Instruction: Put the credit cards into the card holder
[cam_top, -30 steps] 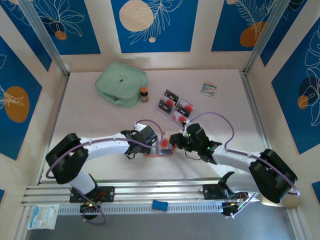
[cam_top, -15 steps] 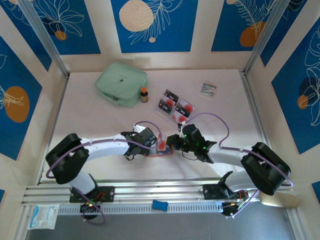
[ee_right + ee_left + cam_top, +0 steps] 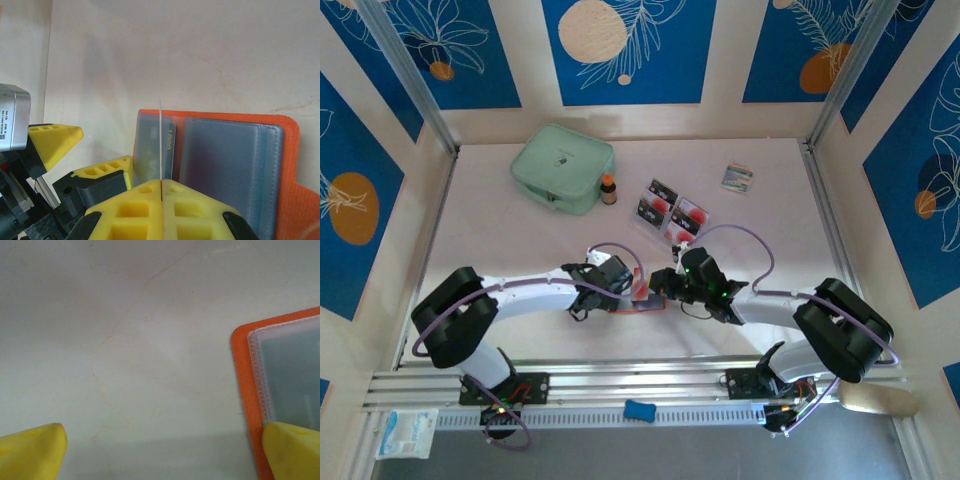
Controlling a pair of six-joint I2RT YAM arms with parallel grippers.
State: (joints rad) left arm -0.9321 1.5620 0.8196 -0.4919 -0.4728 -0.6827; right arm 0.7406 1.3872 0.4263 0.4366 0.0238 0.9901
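Observation:
The orange-red card holder (image 3: pixel 290 135) lies open on the table between the two grippers, its clear grey sleeves facing up. One card with yellow lettering (image 3: pixel 169 140) sits in its left sleeve. My right gripper (image 3: pixel 161 182) is shut on a thin pale card (image 3: pixel 160 145), seen edge-on and upright over that left sleeve. My left gripper (image 3: pixel 162 452) is open at the holder's left edge (image 3: pixel 240 370). Its right finger (image 3: pixel 292 450) rests on the holder's corner. Several more credit cards (image 3: pixel 670 212) lie on the table behind the grippers.
A mint-green zip pouch (image 3: pixel 562 167) and a small brown bottle (image 3: pixel 608 189) stand at the back left. A small multicoloured packet (image 3: pixel 738 178) lies at the back right. A blue item (image 3: pixel 639 409) sits on the front rail and a white packet (image 3: pixel 408 432) lies to the left of it.
My right arm has shifted left, carrying the card closer over the holder's left side. The left arm has stayed put.

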